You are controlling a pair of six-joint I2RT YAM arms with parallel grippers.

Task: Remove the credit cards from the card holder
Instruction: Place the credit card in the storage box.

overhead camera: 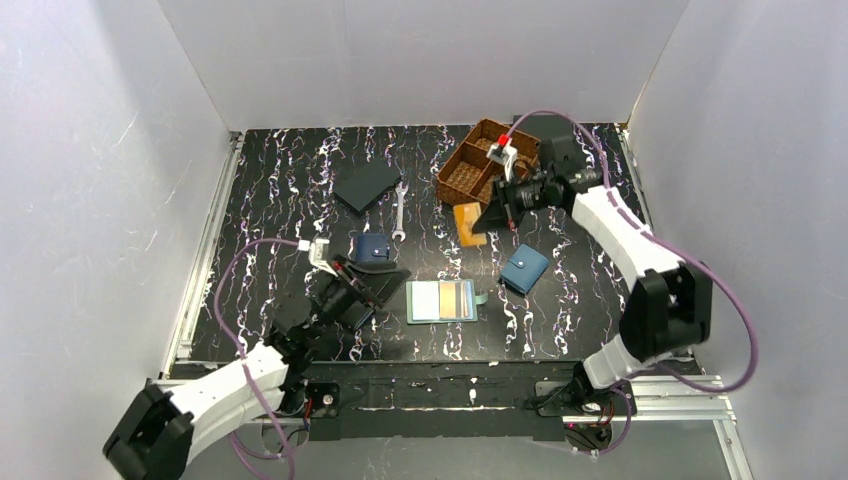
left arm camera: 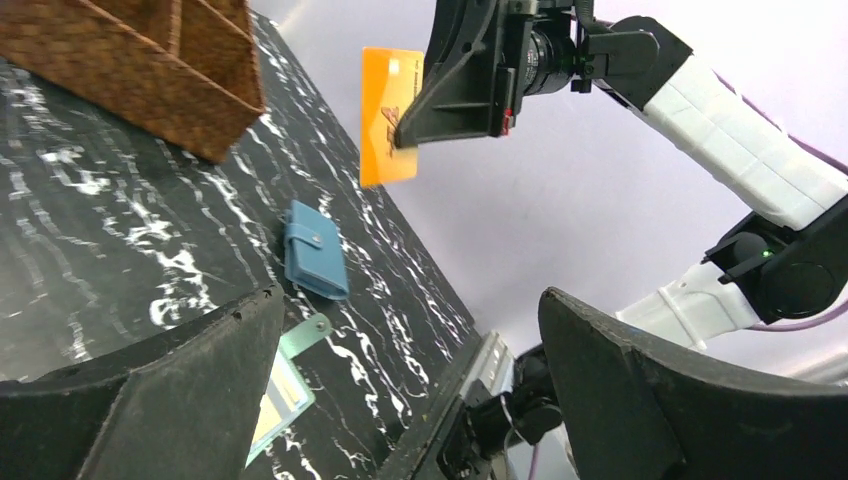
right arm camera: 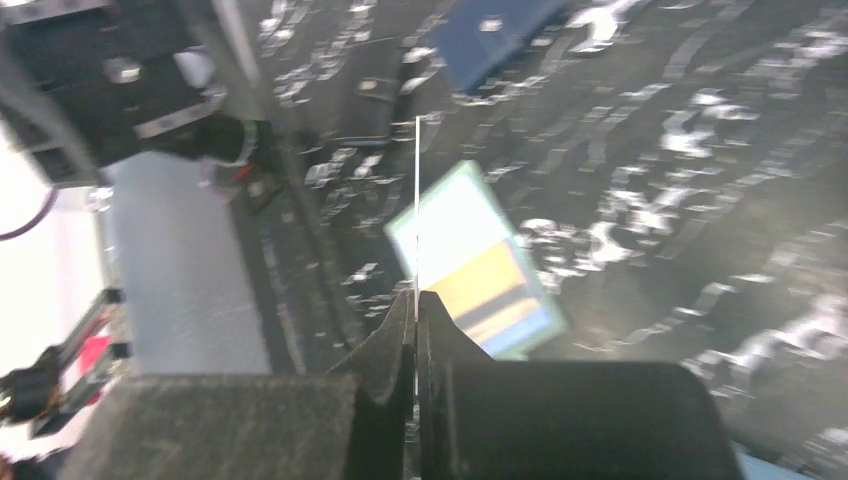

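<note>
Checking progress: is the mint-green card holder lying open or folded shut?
Open. The card holder lies spread flat, its pale interior facing up, with a tan card showing in its slots.

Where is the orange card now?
Top view: the right hand holds the orange card in the air, right of centre, by the near edge of the brown basket.

The counter (overhead camera: 290, 180) is black, streaked with white marbling. On it the card holder (overhead camera: 441, 301) is pale mint-green, its open inside banded cream, golden-tan and dark. Beyond it a credit card (left arm camera: 385, 100) shows bright orange in the black right end effector (left arm camera: 405, 140). Right of the holder lies a teal-blue wallet (overhead camera: 525, 269). To its left and a little beyond lies a navy wallet (overhead camera: 373, 247). The woven basket (overhead camera: 460, 152) farther off is reddish-brown.
</note>
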